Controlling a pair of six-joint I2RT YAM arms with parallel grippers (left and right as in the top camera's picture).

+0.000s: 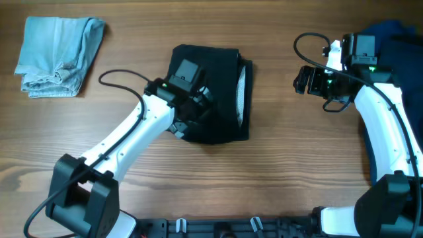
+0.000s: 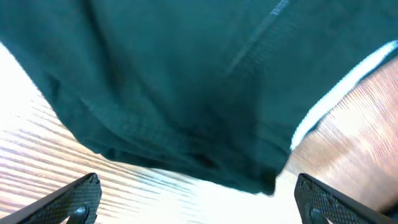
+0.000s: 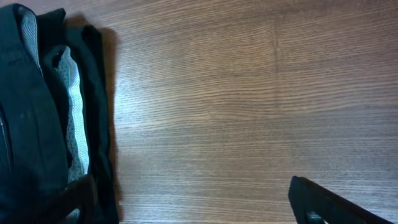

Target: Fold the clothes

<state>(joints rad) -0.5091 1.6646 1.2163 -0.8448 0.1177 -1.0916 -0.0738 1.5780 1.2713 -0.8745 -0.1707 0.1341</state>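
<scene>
Folded black fabric garment [image 1: 225,66] on brown wooden surface [image 1: 132,39]; left tool [image 2: 199,202] gapes empty at its edge, right tool [image 3: 193,186] wide open, empty, further right.

A wooden desk [image 1: 277,165] fills all three views, mid-brown with a fine grain that runs left to right from overhead. In the left wrist view its surface shines pale, the grain showing as bright stripes under glare. In the right wrist view a faint line crosses the grain, possibly a seam between boards. Along the desk's near edge lies a black rail [image 1: 225,228] with small fittings too small to make out.
</scene>
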